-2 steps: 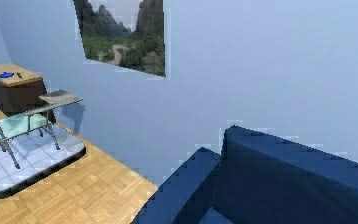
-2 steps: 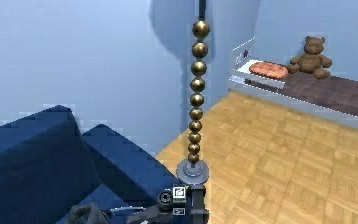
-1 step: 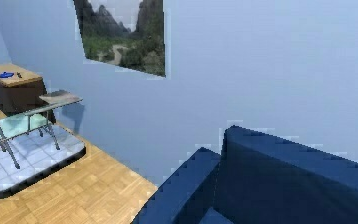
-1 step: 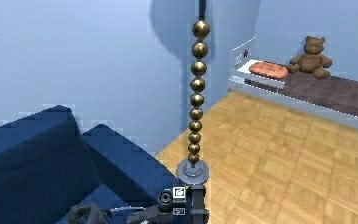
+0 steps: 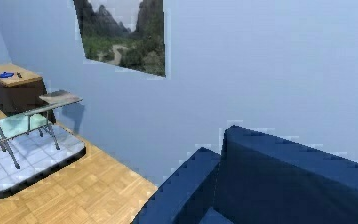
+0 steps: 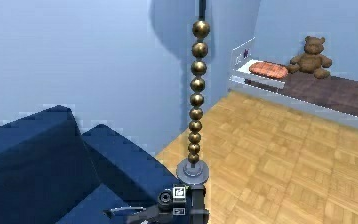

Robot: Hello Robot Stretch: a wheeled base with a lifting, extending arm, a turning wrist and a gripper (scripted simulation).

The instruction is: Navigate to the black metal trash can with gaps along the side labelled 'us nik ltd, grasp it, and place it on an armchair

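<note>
Our fingers (image 6: 127, 212) sit at the bottom edge of the arm side view, just left of the two white marker squares (image 6: 177, 198) at the arm's end. We cannot tell whether they are grasping anything or hang released. The dark blue armchair (image 6: 57, 160) lies right behind them and their far end blends into it. For the same reason we cannot say where the trash can is: the dark mass at the fingers may be gripper body alone, or may hide the can.

The relation that counts is fingers to armchair. Its arm and seat spread from the fingers toward the arm side view's left and somewhat up, so the seat lies near, on the finger side of the arm. We cannot tell whether the fingers are over the cushion or beside the chair's arm.

Just past the arm's end stands the round base of a floor lamp (image 6: 195, 120), its stem a column of brass balls. We judge it the likeliest thing to be struck if the base turns. Farther out, across the parquet floor (image 6: 277, 150), a teddy bear (image 6: 310, 55) sits on a bed (image 6: 327, 92) by the wall. In the forward view the armchair (image 5: 277, 175) takes the lower right, with a landscape painting (image 5: 122, 35) on the wall and a table (image 5: 25, 95) at the left.
</note>
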